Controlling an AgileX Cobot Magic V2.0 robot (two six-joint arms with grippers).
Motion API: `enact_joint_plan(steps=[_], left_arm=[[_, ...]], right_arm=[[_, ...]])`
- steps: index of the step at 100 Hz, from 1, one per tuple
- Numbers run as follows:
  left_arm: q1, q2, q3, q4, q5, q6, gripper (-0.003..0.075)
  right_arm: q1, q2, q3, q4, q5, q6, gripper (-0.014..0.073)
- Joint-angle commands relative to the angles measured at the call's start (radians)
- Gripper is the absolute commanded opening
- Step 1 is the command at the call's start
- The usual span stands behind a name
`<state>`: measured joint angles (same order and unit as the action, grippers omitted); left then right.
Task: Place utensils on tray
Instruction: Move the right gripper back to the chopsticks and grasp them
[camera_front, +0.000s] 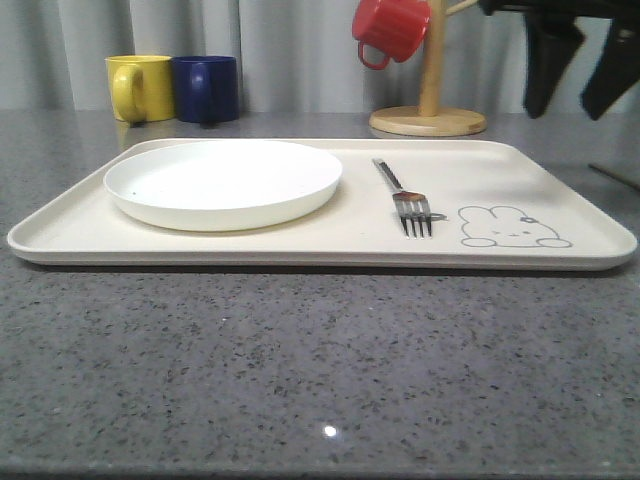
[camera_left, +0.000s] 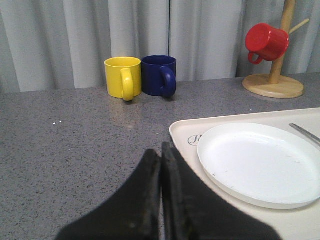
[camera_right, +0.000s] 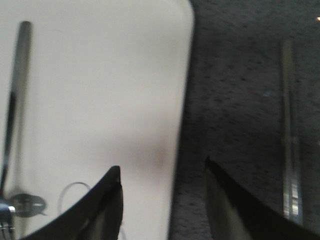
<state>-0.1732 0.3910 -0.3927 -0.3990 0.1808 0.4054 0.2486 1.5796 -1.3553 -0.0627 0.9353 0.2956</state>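
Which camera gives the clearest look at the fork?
The front view: the whole fork lies sharp on the tray, tines toward the camera. The right wrist view shows it blurred along one edge; the left wrist view catches just the handle end.

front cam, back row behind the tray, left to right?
yellow mug → dark blue mug → red mug hanging on the wooden mug tree → right claw, raised and open.

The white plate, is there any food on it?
Empty. The white plate on the tray shows only bare white surface, seen from front and left wrist.
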Motion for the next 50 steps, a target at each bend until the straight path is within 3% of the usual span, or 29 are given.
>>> enact_joint_plan(steps=[1,28,50], left_arm=[[-0.007,0.006,-0.028,-0.006,-0.078,-0.001,-0.0018],[-0.007,0.006,-0.028,-0.006,-0.078,-0.001,-0.0018],[-0.007,0.006,-0.028,-0.006,-0.078,-0.001,-0.0018]], right_arm=[[-0.065,-0.052,-0.028,-0.014,0.014,-0.079,0.0385],[-0.229,-0.042,0.002,0.063,0.022,-0.218,0.0384],[-0.270,0.001,0.034,0.083,0.019,-0.280,0.0384]])
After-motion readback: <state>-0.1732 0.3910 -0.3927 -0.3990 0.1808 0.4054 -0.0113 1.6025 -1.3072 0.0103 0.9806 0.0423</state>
